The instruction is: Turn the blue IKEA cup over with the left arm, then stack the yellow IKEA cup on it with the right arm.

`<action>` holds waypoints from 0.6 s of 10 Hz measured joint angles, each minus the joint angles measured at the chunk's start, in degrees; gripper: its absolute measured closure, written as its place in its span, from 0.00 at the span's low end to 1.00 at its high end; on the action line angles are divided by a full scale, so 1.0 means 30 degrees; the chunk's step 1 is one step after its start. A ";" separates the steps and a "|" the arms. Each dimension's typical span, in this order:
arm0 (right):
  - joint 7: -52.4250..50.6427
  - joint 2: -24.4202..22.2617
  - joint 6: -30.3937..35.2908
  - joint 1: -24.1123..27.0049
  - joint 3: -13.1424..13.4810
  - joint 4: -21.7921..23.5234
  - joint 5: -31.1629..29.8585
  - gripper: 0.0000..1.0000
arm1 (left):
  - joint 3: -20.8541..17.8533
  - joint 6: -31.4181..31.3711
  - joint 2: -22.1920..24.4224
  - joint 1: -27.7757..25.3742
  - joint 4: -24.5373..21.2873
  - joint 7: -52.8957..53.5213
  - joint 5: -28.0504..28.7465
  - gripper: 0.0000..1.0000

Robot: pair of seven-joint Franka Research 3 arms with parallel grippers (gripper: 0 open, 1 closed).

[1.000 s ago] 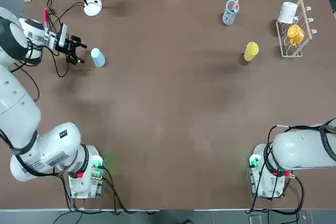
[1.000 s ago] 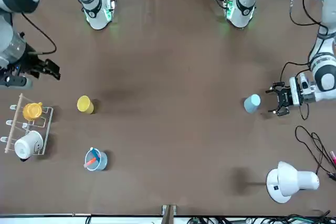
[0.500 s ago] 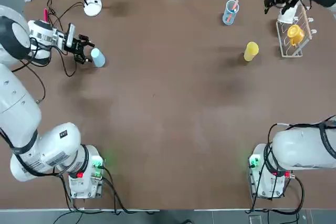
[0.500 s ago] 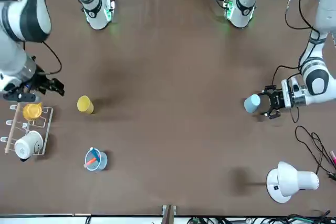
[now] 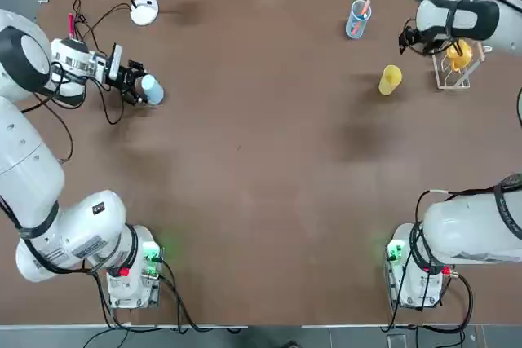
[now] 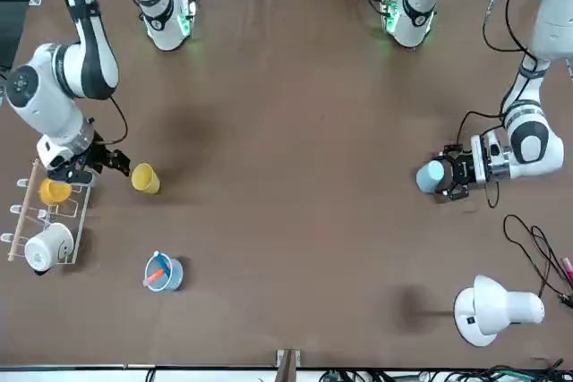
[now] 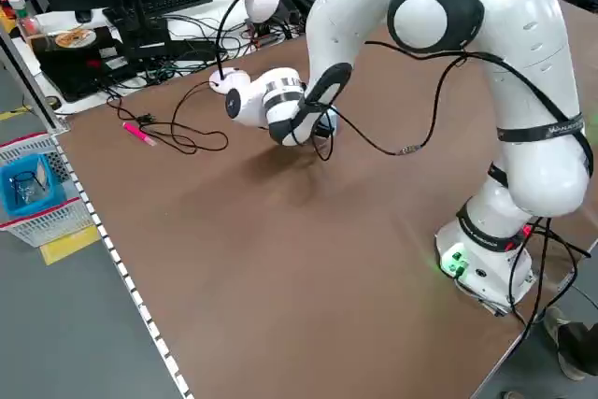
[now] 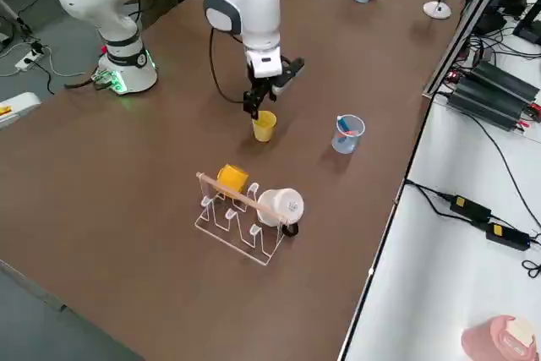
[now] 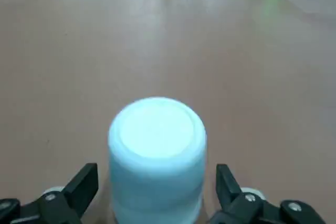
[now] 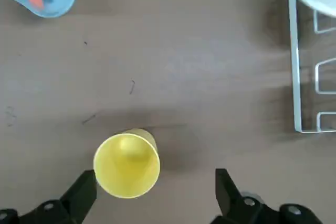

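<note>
Brown and wide, the desk (image 5: 269, 201) runs between the two white robot arms, and I'll take the yellow cup (image 5: 391, 80) as my landmark. It stands mouth up, near the wire rack (image 8: 242, 224). Well apart from it, over on the left arm's side, the blue cup (image 9: 157, 161) sits closed end up. The left claw (image 9: 156, 192) has come down to desk level around that blue one, fingers wide open on either side, and I can't see it gripping anything.

Above and beside the yellow cup hangs the right claw (image 10: 156, 198), spread fully, holding nothing. On the rack are a yellow mug (image 8: 232, 178) and a white mug (image 8: 281, 206), the yellow one nearer my landmark. Also near the yellow cup is a translucent blue cup (image 6: 163, 272) with sticks in it. I can't make out any brand or lettering on either plain cup.
</note>
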State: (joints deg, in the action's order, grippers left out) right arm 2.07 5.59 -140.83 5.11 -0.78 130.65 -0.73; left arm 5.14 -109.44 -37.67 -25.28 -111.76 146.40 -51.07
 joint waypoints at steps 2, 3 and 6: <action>-0.0002 0.0523 -0.0747 0.0045 0.0001 0.0668 0.0000 0.00 | 0.0259 -0.0277 -0.0063 0.0019 -0.0001 0.0000 -0.0364 0.01; -0.0003 0.0706 -0.0779 0.0045 -0.0001 0.0782 0.0000 0.00 | 0.0351 -0.0346 -0.0078 0.0020 -0.0013 0.0000 -0.0392 0.01; -0.0010 0.1120 -0.1559 0.0045 -0.0011 0.1189 -0.0001 0.00 | 0.0485 -0.0656 -0.0303 0.0196 -0.0038 0.0001 -0.0395 0.01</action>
State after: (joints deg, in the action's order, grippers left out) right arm 2.04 8.95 -145.50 5.24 -0.81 134.22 -0.73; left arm 6.59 -111.41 -38.57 -24.69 -111.88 146.41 -52.25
